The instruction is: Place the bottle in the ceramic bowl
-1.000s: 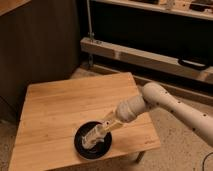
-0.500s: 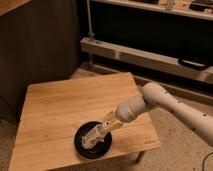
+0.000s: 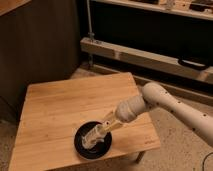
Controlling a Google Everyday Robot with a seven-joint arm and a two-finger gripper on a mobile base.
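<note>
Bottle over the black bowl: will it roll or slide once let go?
Probably rolls some: the bottle looks cylindrical and lies tilted at the gripper over the ceramic bowl. The bowl's glossy inside suggests sliding, but its rim should contain it. Clear plastic, so likely light.

The hand [image 3: 98, 134] and bottle [image 3: 91, 138] lie over the ceramic bowl [image 3: 80, 148], on the table's [image 3: 60, 107] front.

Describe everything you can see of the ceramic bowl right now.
The ceramic bowl is round, shallow and glossy black, sitting upright near the front edge of the wooden table. The gripper reaches over it from the right, with the bottle lying tilted over its middle, hiding much of the inside.
</note>
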